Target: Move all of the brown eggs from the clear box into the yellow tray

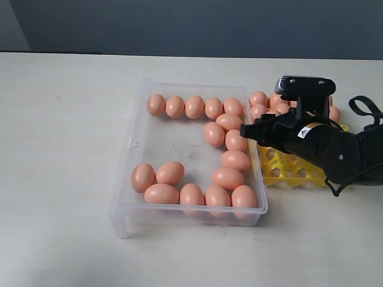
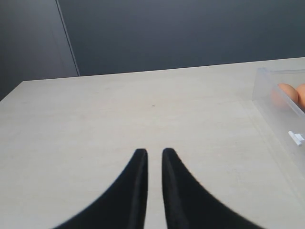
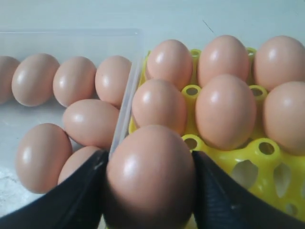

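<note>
A brown egg (image 3: 150, 174) is being carried toward the yellow tray (image 3: 267, 149).
It is being pinched by the right tool (image 3: 150, 202) at the clear box's (image 1: 134, 143) 3 o'clock rim; lowering into an empty cup is likely being called for. The left tool (image 2: 154, 155) is being held slightly open, empty.

Right arm (image 1: 338, 152) glossy black, dark camera block (image 1: 305, 86) on top, small yellow-white label (image 1: 306, 132), looped black cable (image 1: 362, 106); left gripper (image 2: 154, 155) jaws black, tapered.

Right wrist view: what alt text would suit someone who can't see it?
A gripper holds a brown egg up close. Behind it, a clear box of loose eggs sits beside a yellow tray partly filled with eggs.
</note>
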Robot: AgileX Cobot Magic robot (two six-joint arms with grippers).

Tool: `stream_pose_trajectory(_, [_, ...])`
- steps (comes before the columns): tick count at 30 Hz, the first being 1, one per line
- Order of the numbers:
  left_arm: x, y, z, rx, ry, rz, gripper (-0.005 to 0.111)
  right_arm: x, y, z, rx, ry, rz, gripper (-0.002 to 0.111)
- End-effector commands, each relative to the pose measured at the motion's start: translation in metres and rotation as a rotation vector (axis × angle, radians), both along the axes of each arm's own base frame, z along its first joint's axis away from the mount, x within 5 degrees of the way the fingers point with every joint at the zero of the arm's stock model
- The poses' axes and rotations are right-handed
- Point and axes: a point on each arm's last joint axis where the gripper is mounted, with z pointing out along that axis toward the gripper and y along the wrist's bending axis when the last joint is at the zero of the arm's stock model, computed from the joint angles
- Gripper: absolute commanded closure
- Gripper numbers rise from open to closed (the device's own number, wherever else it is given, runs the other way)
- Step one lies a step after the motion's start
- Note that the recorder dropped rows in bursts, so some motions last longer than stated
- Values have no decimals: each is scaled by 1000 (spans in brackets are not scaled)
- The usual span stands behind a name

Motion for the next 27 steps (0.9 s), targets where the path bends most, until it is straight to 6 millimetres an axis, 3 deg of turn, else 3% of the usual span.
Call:
stream_pose_trajectory(1, [0,0,-1,-2,-6,-3,95,3,0,3,-12,-31,16,55])
stream_pose_trajectory(8, [0,0,-1,-2,-6,-3,95,3,0,4,-17,-45,28,50])
stream_pose_trajectory(14, [0,0,-1,-2,-6,-3,95,5,-2,33,40,-172,-15,51])
stream_pose_trajectory(17, [0,0,-1,-2,-6,-3,95,6,-1,50,65,-208,-14,62])
stream_pose_trajectory(23, [0,0,-1,-2,-6,-3,95,12,11,63,42,-92,75,109])
stream_pose_trajectory(27, [0,0,-1,-2,-6,-3,95,13,23,69,18,48,176,108])
